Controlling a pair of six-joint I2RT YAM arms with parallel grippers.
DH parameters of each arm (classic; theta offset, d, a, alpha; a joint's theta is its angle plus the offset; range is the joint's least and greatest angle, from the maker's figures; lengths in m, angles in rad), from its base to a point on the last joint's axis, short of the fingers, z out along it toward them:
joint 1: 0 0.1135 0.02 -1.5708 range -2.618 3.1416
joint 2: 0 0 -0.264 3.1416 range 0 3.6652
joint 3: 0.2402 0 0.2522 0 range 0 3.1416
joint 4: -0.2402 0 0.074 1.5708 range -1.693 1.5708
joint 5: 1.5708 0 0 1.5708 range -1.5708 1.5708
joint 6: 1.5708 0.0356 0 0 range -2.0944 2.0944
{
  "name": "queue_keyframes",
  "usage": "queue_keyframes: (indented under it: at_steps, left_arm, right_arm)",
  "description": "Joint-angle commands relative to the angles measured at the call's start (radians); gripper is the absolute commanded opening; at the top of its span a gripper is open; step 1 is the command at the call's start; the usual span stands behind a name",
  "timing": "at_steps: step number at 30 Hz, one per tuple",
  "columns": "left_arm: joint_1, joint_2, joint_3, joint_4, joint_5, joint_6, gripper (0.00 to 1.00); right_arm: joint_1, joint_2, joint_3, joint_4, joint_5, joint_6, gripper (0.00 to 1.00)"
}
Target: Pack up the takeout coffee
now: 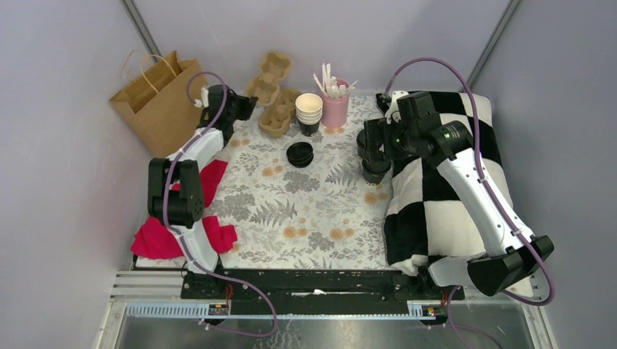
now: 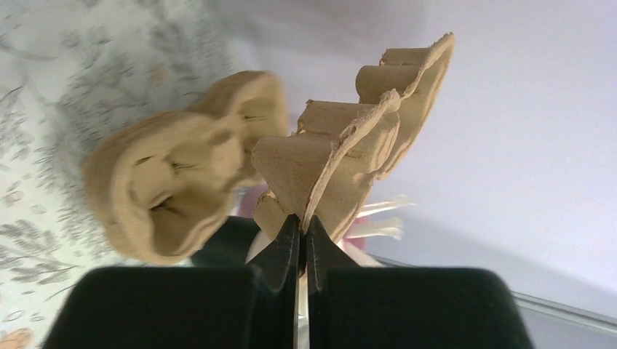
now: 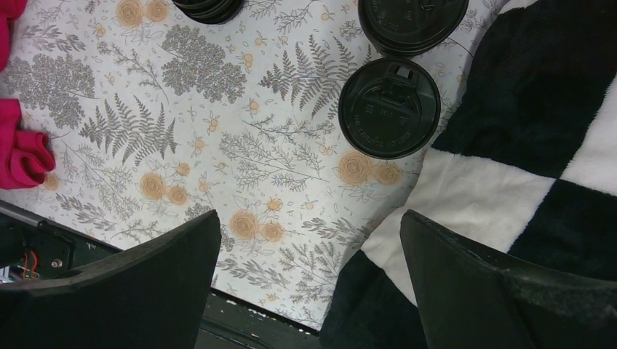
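The takeout coffee [image 1: 375,174], a black cup with a black lid, stands on the flowered cloth by the checkered blanket's edge. In the right wrist view it shows lid-up [image 3: 389,107], ahead of my fingers. My right gripper [image 1: 372,150] hovers high above the table, short of it, open and empty [image 3: 309,243]. My left gripper [image 1: 246,106] is at the back left, shut on the thin rim of a brown cardboard cup carrier [image 2: 349,153], which is tilted up on edge.
A second cardboard carrier [image 2: 182,189] lies beside the held one. A stack of lidless cups [image 1: 308,113], a pink cup of stirrers [image 1: 335,107], loose black lids [image 1: 300,154], a paper bag [image 1: 156,102], a red cloth [image 1: 182,233] and the blanket [image 1: 451,203] surround the cloth. Another black lid [image 3: 411,22] sits beyond the coffee.
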Motion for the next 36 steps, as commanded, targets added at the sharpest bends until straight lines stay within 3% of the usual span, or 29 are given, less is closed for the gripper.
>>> queue_keyframes:
  at_steps: [1, 6, 11, 17, 24, 32, 36]
  left_arm:
    - [0.012, -0.128, 0.085, -0.001, 0.049, 0.054, 0.0]
    - [-0.007, -0.227, 0.14, -0.17, 0.133, 0.224, 0.0]
    - [-0.095, -0.411, 0.12, -0.375, 0.119, 0.383, 0.0]
    - [-0.207, -0.552, 0.073, -0.534, 0.14, 0.534, 0.0]
    - [-0.213, -0.654, 0.017, -0.647, 0.267, 0.651, 0.0]
    - [-0.212, -0.743, -0.074, -0.655, 0.412, 0.678, 0.0]
    - [-0.209, -0.761, -0.099, -0.636, 0.473, 0.662, 0.0]
  right_arm:
    - [-0.002, -0.027, 0.034, 0.029, -0.039, 0.008, 1.0]
    - [-0.002, 0.003, 0.08, 0.028, -0.105, 0.014, 1.0]
    - [0.004, 0.07, 0.165, 0.038, -0.2, 0.054, 1.0]
    - [0.063, 0.238, 0.413, -0.035, -0.221, 0.121, 1.0]
    - [0.042, 0.387, 0.668, -0.156, -0.163, 0.139, 1.0]
    - [-0.032, 0.278, 0.42, 0.087, -0.38, 0.235, 0.75]
    - [-0.057, 0.19, 0.263, 0.2, -0.447, 0.245, 0.7]
